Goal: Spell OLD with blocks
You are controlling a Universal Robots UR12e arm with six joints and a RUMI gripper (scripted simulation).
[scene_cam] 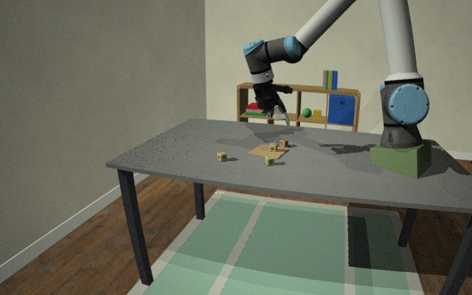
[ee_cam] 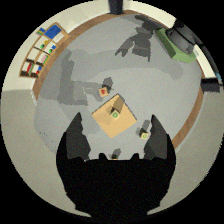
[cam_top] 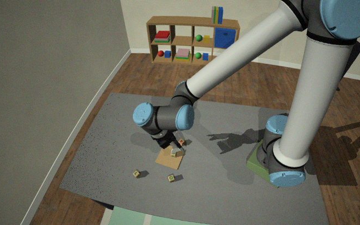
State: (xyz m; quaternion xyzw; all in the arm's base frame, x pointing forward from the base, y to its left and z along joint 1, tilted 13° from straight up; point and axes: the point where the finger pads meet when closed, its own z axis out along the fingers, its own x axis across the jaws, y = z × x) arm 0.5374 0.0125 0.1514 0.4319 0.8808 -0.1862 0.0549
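From the top, the gripper [cam_top: 175, 145] hangs fully open and empty over the tan mat [cam_top: 166, 163], where one block [cam_top: 175, 152] sits.

In the exterior view, the other blocks [scene_cam: 221, 156] [scene_cam: 269, 160] [scene_cam: 283, 142] lie off-mat on the table [scene_cam: 179, 146].

The wrist view shows the mat centered between the spread fingers.

The arm [scene_cam: 395, 40] rises steeply from its base joint [scene_cam: 404, 109], bends at the elbow high overhead, and slopes down to the wrist [scene_cam: 263, 55]. The wrist turns the gripper [scene_cam: 280, 115] to point downward, slightly tilted. Its two dark fingers stand spread fully apart with nothing between them.
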